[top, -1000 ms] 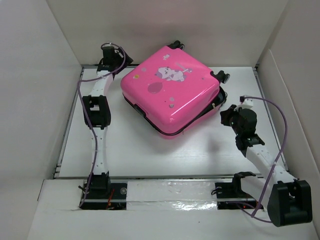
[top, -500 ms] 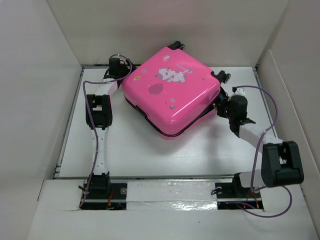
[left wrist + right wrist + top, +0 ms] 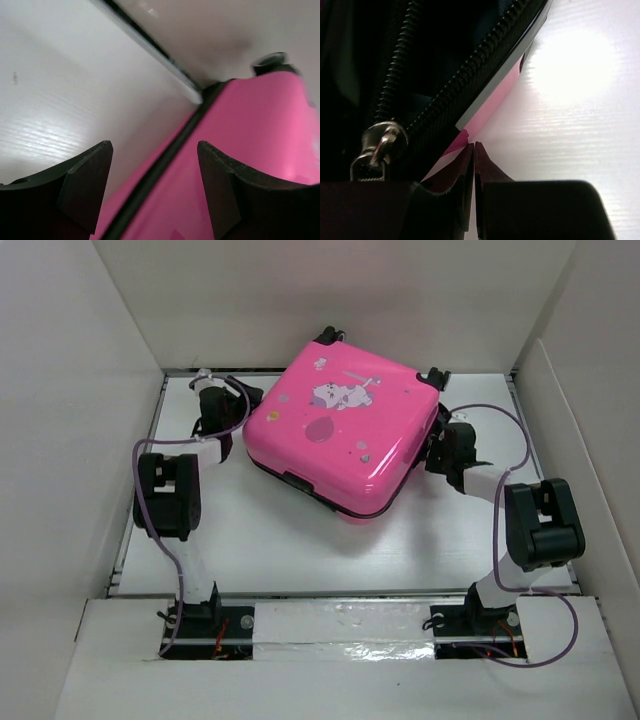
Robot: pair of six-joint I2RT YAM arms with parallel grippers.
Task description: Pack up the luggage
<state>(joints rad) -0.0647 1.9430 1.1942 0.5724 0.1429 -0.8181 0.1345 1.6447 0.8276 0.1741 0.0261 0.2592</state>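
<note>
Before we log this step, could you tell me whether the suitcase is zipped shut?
Unzipped: the suitcase lid lies down, yet its zipper tracks gape beside the right gripper.

The luggage (image 3: 340,435) is a loud, glossy bubblegum pink. It has a white-and-pink cartoon animal sticker (image 3: 340,393) on top, a darker pink balloon sticker (image 3: 318,428) below that, and a few tiny silvery dots scattered around. Its trim and wheels (image 3: 328,334) are black. Up close, the zipper (image 3: 470,72) has black teeth, the pull (image 3: 377,150) is silver metal, and a pale grey strip runs along the pink shell edge. The table (image 3: 280,550) is plain white and the walls (image 3: 350,300) are off-white. The left arm (image 3: 168,495) and right arm (image 3: 540,525) are white with chunky black joints and purple cables (image 3: 500,410). The left gripper (image 3: 154,150) and right gripper (image 3: 473,147) are both matte black.
</note>
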